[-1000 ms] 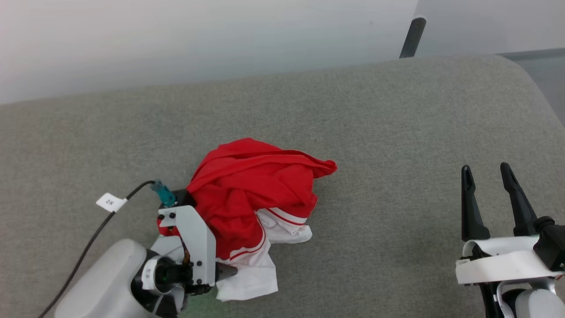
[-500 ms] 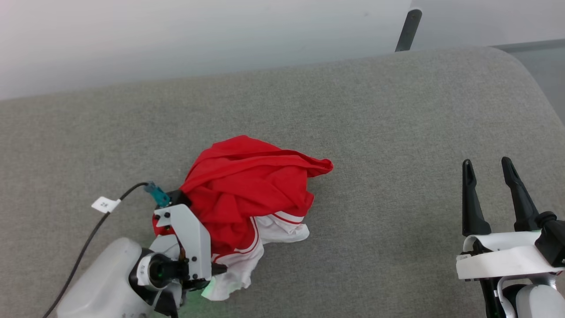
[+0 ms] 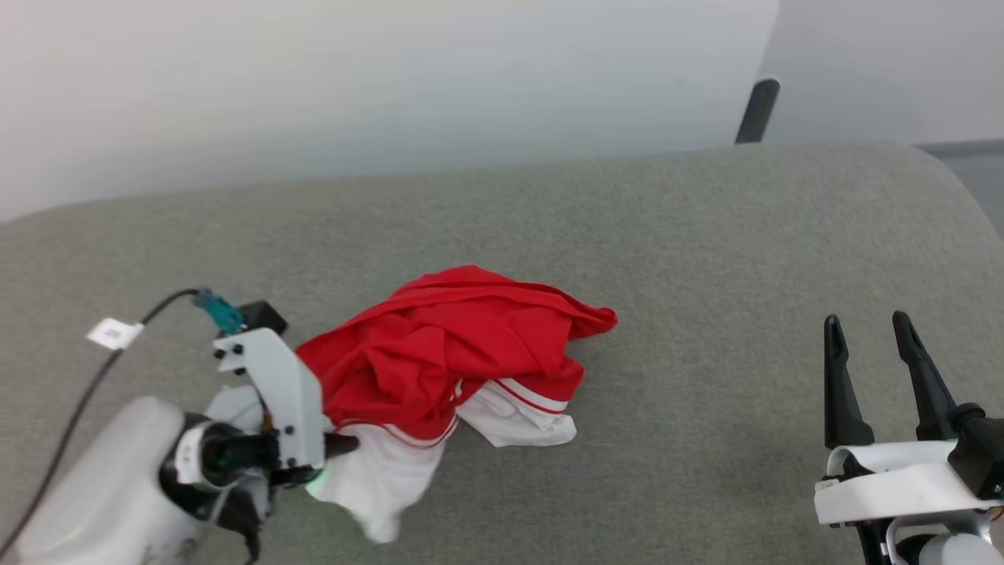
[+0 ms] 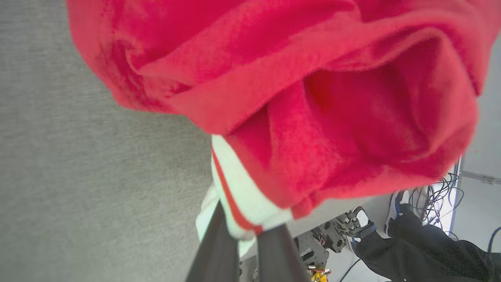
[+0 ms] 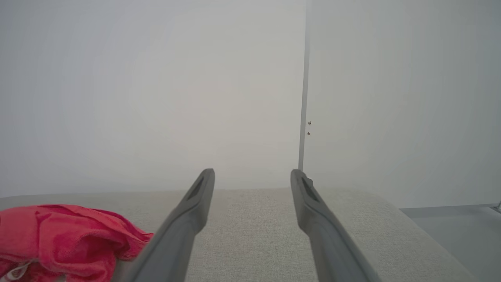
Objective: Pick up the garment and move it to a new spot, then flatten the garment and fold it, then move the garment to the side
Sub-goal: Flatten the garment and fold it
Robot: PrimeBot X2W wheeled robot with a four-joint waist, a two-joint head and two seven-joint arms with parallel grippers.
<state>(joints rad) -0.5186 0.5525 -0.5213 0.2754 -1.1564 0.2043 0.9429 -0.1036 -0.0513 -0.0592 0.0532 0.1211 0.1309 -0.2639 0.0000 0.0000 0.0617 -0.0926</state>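
The left gripper (image 4: 246, 229) is clenched on a white sleeve (image 4: 250, 196) of the crumpled bright red soft-fabric T-shirt (image 3: 447, 353), which lies bunched on the grey fabric surface (image 3: 706, 251). The right gripper (image 3: 866, 323) stands released, well apart.

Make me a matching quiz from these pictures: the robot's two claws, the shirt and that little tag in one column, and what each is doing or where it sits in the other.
Column one
1. left gripper
2. right gripper
3. T-shirt
4. white tag

Column two
A. open, holding nothing
B. bunched up on the grey cushion
C. shut on white, red-striped fabric
D. fixed to a black cable

Pairs: 1-C, 2-A, 3-B, 4-D
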